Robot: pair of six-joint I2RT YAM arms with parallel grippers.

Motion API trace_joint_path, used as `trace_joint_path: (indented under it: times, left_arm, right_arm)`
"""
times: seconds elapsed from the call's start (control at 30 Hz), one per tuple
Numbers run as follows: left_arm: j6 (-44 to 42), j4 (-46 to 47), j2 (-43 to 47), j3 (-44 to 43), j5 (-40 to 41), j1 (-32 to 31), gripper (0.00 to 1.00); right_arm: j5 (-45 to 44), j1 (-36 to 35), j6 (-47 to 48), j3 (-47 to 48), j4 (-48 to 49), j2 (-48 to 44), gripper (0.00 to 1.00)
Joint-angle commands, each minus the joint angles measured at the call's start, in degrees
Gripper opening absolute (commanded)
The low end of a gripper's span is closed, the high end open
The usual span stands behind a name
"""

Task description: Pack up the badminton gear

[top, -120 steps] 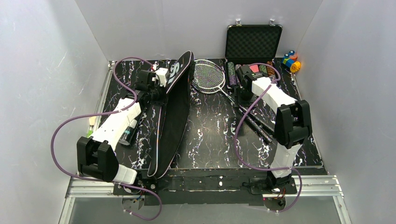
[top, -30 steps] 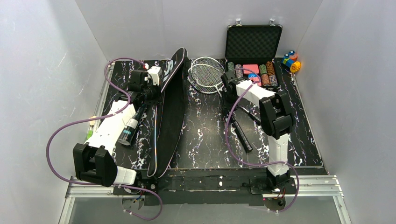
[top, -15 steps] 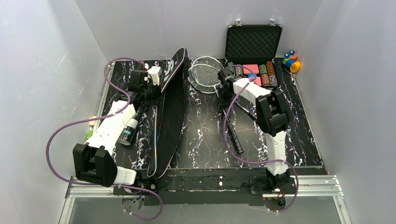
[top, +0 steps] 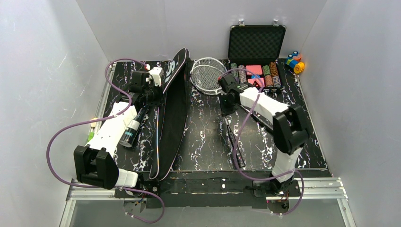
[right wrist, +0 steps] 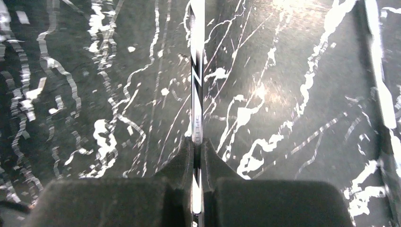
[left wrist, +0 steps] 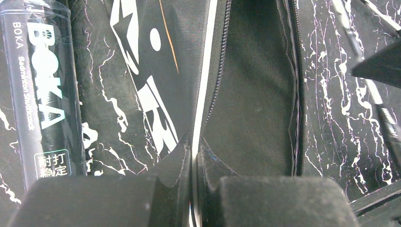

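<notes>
Packing at an early stage: as far as the views show, nothing lies inside the bag yet. On the marbled table [top: 208, 142] the long black racket bag [top: 172, 118] lies lengthwise left of centre. Its zip is open and its dark lining is bare in the left wrist view. The left gripper [left wrist: 194, 156] is closed on the white-piped edge of the upper flap, which stands raised at the far end. Two rackets [top: 208, 75] rest with their heads overlapping at the far centre, just right of the bag and outside it. The right gripper [right wrist: 196, 151] is clamped on the thin shaft [right wrist: 196, 71] of one racket, whose dark handle [top: 238, 151] points toward the near edge. The shuttlecock tube [top: 134, 126] lies on the table left of the bag, beside the left arm, and is also unpacked. Judged from this layout, both rackets and the tube remain to go in, and the zip remains to be closed. The right arm hides part of the second racket's shaft and handle. The tube's label is readable, but its contents and whether its lid is on cannot be made out. No loose shuttlecocks are visible. The raised flap screens part of the bag's interior. A small pale object at the table's left edge [top: 92, 130] is too small to identify.
</notes>
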State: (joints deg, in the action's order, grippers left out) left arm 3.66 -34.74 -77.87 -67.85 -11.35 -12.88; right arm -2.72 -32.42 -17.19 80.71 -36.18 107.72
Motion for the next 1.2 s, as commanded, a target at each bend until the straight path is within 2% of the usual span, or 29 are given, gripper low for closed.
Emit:
trace_joint_path:
  times: [0.0, 0.23, 0.4, 0.5, 0.67, 0.8, 0.93, 1.17]
  left_arm:
    - [0.4, 1.9, 1.5, -0.5, -0.5, 0.3, 0.00]
    - [0.9, 1.5, -3.2, -2.6, -1.5, 0.2, 0.00]
    - [1.0, 2.3, -7.7, -4.9, -2.0, 0.2, 0.00]
    - [1.6, 2.5, -10.5, -7.0, -2.1, 0.2, 0.00]
    - [2.7, 2.5, -13.5, -9.7, -3.3, 0.1, 0.00]
    - [3.0, 2.6, -13.8, -9.7, -3.8, -0.1, 0.00]
    - [3.0, 2.5, -13.4, -9.2, -4.2, -0.4, 0.00]
    - [3.6, 2.3, -12.5, -8.9, -6.1, -1.6, 0.00]
  right_arm:
    - [-1.9, -1.5, -2.8, 1.1, -5.5, -11.3, 0.01]
    - [-6.5, -5.4, -7.6, 1.1, -18.8, -23.0, 0.01]
    - [-8.5, -11.0, -11.5, -1.5, -25.3, -31.8, 0.01]
    - [-8.8, -16.2, -13.9, -1.5, -29.7, -33.9, 0.01]
    - [-9.6, -25.6, -18.3, -0.3, -36.3, -31.9, 0.01]
    - [-9.4, -31.5, -21.7, -1.7, -37.2, -30.5, 0.01]
    - [-8.6, -34.5, -22.7, -2.5, -35.1, -28.8, 0.01]
    - [-8.8, -37.6, -20.1, 3.8, -34.8, -19.8, 0.01]
